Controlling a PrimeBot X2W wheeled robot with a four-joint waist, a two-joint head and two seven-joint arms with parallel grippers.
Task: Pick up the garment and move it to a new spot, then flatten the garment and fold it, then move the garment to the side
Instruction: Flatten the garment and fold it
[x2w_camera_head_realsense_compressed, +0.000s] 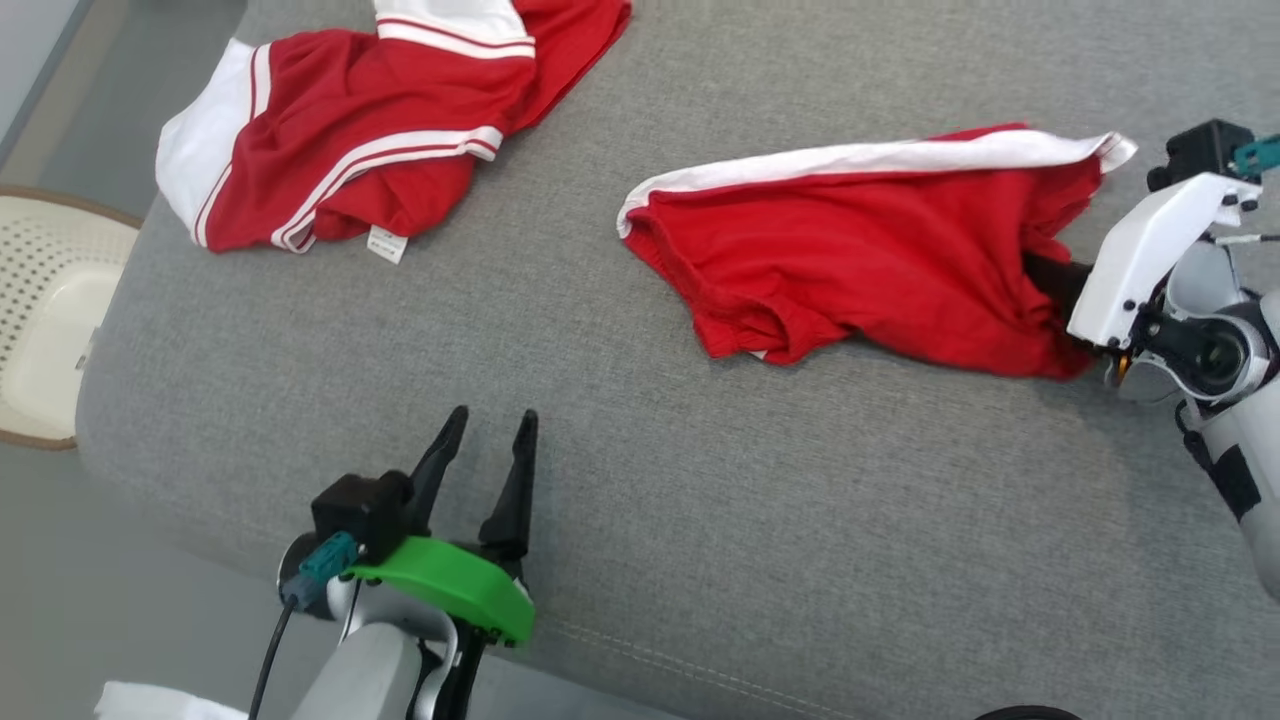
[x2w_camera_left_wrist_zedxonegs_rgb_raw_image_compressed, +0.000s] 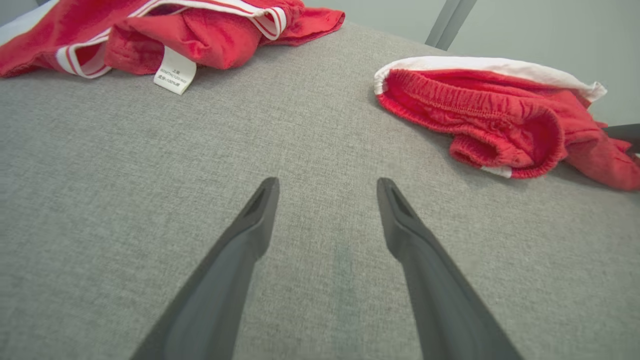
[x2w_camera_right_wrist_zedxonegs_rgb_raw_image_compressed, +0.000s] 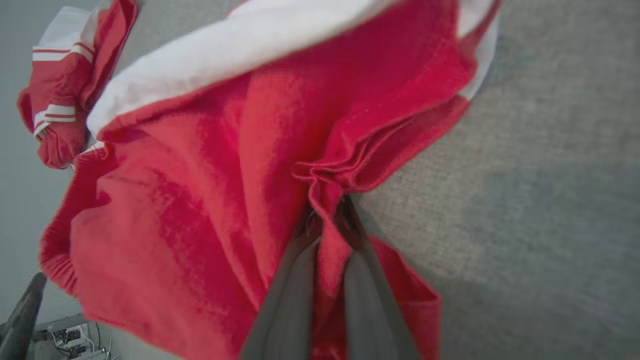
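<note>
The garment (x2w_camera_head_realsense_compressed: 860, 270) is a pair of red shorts with a white side band, lying crumpled on the right half of the grey cushion (x2w_camera_head_realsense_compressed: 700, 520). My right gripper (x2w_camera_head_realsense_compressed: 1052, 288) is at its right end, shut on a pinched fold of the red cloth. The right wrist view shows the fabric (x2w_camera_right_wrist_zedxonegs_rgb_raw_image_compressed: 200, 200) bunched between the two dark fingers of that gripper (x2w_camera_right_wrist_zedxonegs_rgb_raw_image_compressed: 330, 220). My left gripper (x2w_camera_head_realsense_compressed: 490, 425) stands open low on the left over bare cushion, well short of the shorts. In the left wrist view, the left gripper (x2w_camera_left_wrist_zedxonegs_rgb_raw_image_compressed: 327, 192) has nothing between its fingers, and the shorts' elastic waistband (x2w_camera_left_wrist_zedxonegs_rgb_raw_image_compressed: 490, 115) lies to the upper right.
A second red garment with white stripes (x2w_camera_head_realsense_compressed: 350, 130) lies bunched at the cushion's far left, its white label (x2w_camera_left_wrist_zedxonegs_rgb_raw_image_compressed: 174, 71) turned up. A pale perforated basket stands beyond the cushion's left edge. Bare grey fabric lies between the two garments.
</note>
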